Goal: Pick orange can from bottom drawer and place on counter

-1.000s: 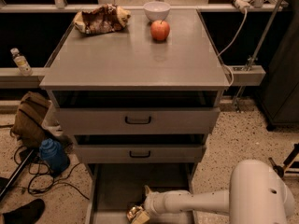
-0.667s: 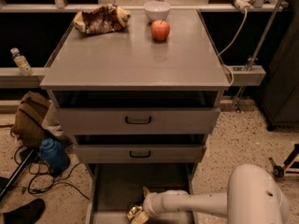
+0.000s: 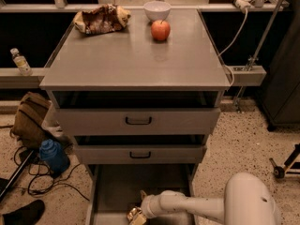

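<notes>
The white arm [image 3: 197,205] stretches leftward, its gripper [image 3: 140,211] low near the view's bottom edge.

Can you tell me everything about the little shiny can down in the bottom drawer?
The orange can is small and gold-orange with a shiny, metal look. Only part of it shows, right at the bottom edge of the picture, so I cannot tell if it stands up or lies tipped. It is in the open bottom drawer, over the grey floor. The white arm reaches in from the right, and its end effector is right up against the can.
</notes>
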### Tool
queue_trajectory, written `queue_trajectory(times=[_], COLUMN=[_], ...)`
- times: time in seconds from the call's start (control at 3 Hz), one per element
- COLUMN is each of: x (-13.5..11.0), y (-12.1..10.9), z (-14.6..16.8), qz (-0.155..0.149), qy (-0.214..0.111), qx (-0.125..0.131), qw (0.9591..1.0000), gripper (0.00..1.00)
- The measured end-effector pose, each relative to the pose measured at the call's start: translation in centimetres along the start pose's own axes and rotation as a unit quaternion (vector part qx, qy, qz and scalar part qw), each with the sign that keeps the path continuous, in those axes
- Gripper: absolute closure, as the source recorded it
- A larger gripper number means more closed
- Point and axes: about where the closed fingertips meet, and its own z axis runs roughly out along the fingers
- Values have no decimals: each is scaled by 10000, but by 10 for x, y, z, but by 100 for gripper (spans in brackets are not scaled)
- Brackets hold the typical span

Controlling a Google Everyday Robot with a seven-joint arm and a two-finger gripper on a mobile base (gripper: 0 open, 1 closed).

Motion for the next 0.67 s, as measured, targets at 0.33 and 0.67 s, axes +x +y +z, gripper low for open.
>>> queue_trajectory(times=[0.33,0.67], x=[5,5], y=[3,3], z=[7,7], qz=[83,83], qy=[-7,-7], qx=[-119,-120], qw=[9999,9999], gripper=[18,42])
